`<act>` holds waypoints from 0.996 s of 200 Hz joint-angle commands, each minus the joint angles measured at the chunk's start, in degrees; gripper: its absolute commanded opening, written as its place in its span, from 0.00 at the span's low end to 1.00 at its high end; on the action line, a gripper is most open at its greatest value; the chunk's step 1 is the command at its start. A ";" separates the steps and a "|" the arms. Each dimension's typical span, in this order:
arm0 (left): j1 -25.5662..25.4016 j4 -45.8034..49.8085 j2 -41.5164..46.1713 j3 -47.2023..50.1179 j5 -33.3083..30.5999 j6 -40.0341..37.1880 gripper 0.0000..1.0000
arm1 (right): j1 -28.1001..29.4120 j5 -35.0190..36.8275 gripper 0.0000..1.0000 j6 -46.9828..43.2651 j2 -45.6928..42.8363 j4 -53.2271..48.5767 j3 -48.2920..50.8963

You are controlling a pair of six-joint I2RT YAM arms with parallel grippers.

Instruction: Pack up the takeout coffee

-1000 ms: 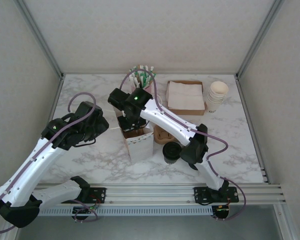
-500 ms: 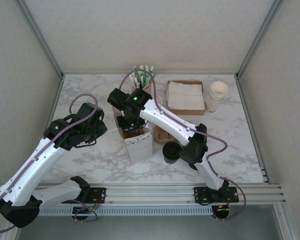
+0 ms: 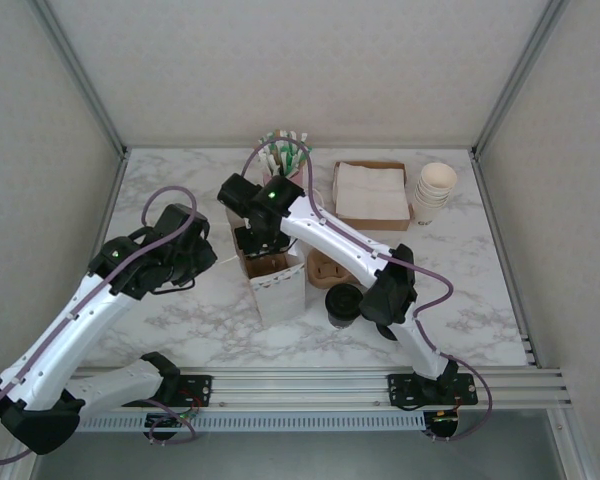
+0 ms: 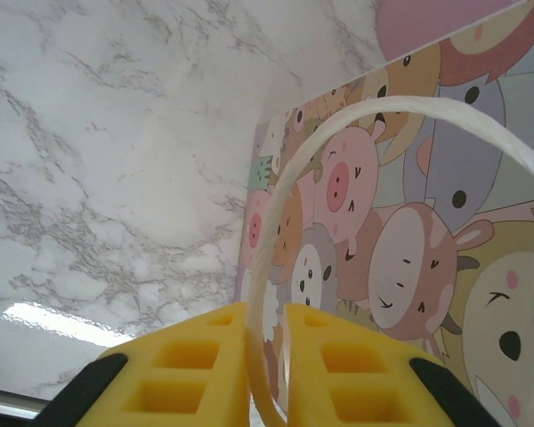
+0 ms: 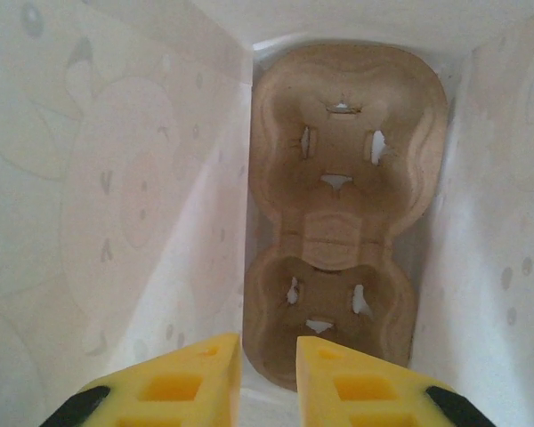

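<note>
While left fingers (image 4: 196,374) pinch the handle (image 4: 409,107), parted right fingers (image 5: 178,382) hover above the carrier (image 5: 338,222).

Table (image 3: 480,280), contents by position.
- Near centre: 1 paper bag (image 3: 277,287), upright.
- In the bag, flat on its floor: 1 cup carrier (image 5: 338,222).
- Over the bag's mouth: right gripper (image 5: 269,342).
- At the bag's left side: bag handle (image 4: 356,124), running between the fingers of the left gripper (image 4: 267,313).
- Just right of the bag: 1 second carrier (image 3: 328,268), with 1 lidded cup (image 3: 343,303) in front of it.
- Rear row, left to right: stirrer holder (image 3: 285,158), napkin box (image 3: 370,193), cup stack (image 3: 435,188).
</note>
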State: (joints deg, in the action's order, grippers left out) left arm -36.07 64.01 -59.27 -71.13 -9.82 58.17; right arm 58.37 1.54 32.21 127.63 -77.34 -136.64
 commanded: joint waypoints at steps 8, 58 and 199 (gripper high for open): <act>-0.24 -0.46 -1.17 -1.80 1.43 -1.15 0.14 | -0.05 -1.05 0.24 0.67 1.74 0.52 0.58; -0.20 -0.47 -1.97 -2.68 1.38 -1.65 0.15 | 0.00 -0.44 0.30 0.31 0.50 3.47 7.38; -0.20 -0.48 -2.17 -3.97 0.80 -1.86 0.15 | 0.23 1.63 0.33 -2.13 1.89 10.37 19.07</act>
State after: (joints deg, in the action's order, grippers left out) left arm -36.07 63.83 -61.30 -73.52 -9.04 56.99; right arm 58.39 1.45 31.18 128.27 -66.89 -119.24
